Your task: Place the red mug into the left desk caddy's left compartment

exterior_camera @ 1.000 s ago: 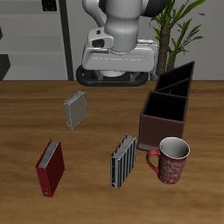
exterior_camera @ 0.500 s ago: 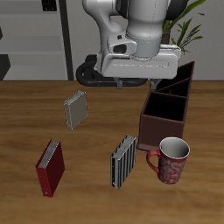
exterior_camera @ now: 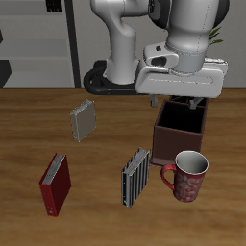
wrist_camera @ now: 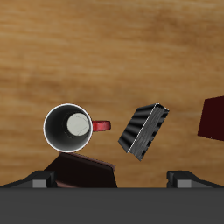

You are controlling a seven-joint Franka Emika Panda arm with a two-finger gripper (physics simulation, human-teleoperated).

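My wooden table (exterior_camera: 29,135) carries: red mug (exterior_camera: 189,177) upright near the front edge, just in front of the left desk caddy (exterior_camera: 179,135); striped black-and-white book (exterior_camera: 135,176) beside the mug; red book (exterior_camera: 55,184); grey book (exterior_camera: 83,120) farther back.

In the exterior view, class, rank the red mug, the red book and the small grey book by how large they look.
1. Red mug and red book: too alike to separate.
2. Small grey book, though it lies farther from the camera.
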